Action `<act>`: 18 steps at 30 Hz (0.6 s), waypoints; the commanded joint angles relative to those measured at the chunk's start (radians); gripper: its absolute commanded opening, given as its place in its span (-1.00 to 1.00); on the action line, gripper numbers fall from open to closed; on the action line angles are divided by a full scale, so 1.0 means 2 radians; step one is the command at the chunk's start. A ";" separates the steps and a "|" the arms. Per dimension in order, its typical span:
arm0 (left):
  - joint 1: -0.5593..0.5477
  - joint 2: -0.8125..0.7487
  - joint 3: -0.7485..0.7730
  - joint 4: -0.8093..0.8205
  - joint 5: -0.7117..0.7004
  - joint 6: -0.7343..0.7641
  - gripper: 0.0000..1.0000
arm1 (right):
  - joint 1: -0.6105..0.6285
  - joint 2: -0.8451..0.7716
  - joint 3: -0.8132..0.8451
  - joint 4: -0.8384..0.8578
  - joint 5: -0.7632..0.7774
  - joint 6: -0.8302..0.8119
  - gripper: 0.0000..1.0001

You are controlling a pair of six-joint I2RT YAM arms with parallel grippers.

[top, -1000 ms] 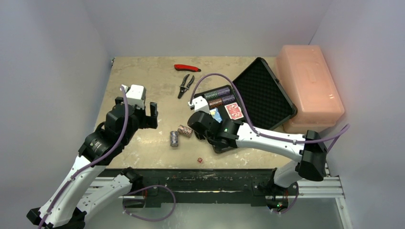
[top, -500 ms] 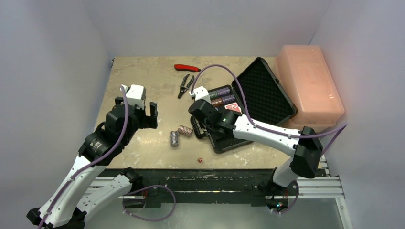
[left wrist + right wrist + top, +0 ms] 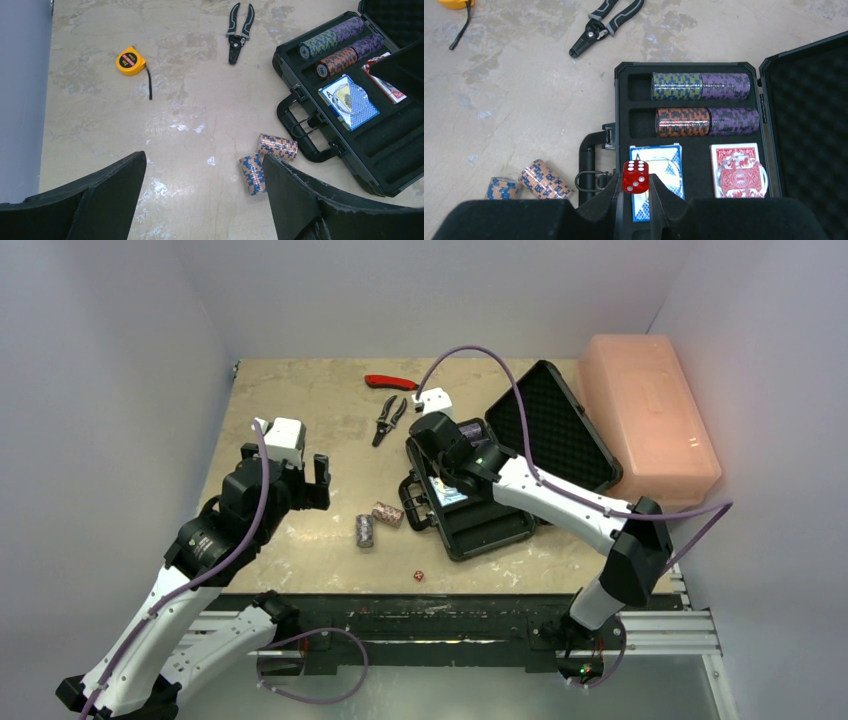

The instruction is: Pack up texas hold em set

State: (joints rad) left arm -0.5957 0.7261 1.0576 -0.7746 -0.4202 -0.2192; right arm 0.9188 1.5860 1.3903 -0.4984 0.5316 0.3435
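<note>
From above, the right arm (image 3: 560,505) lies across the black briefcase (image 3: 485,530) on the surface (image 3: 190,100) and hides most of its tray. The red die (image 3: 635,176), pinched by the right gripper (image 3: 636,189) in narrow fingers, shows only in that wrist's view, over the blue deck (image 3: 670,167).

There we see the tray's contents: a green-and-purple chip row (image 3: 700,86), an orange-and-purple chip row (image 3: 706,122) and the red deck (image 3: 738,170) beside the blue. The foam-lined lid (image 3: 550,435) lies open.

Two loose chip stacks (image 3: 265,160) lie near the handle, and a second die (image 3: 418,575) lies apart from them.

The left gripper (image 3: 204,160) hangs wide and holds nothing. Its camera shows a yellow tape measure (image 3: 130,60), which the left arm (image 3: 215,540) hides from above. Farther out lie pliers (image 3: 388,418), a red-handled tool (image 3: 390,382) and a pink box (image 3: 650,420).
</note>
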 commanded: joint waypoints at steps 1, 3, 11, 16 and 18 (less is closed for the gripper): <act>0.003 -0.003 0.000 0.012 -0.005 0.007 0.72 | -0.005 0.025 0.047 0.010 -0.009 -0.009 -1.00; 0.003 -0.004 0.000 0.012 -0.005 0.007 0.72 | -0.010 0.041 0.061 0.005 -0.010 -0.008 -1.00; 0.003 -0.003 0.000 0.013 -0.005 0.007 0.72 | -0.029 0.099 0.130 -0.025 -0.019 -0.024 -1.00; 0.003 0.000 0.000 0.011 -0.008 0.008 0.72 | -0.051 0.132 0.163 -0.030 -0.040 -0.026 -1.00; 0.003 0.000 0.000 0.011 -0.009 0.008 0.72 | -0.059 0.151 0.179 -0.031 -0.049 -0.028 -1.00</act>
State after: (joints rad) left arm -0.5957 0.7261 1.0573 -0.7746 -0.4206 -0.2165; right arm 0.8326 1.8511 1.6665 -0.5499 0.4736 0.3096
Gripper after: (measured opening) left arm 0.864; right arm 0.237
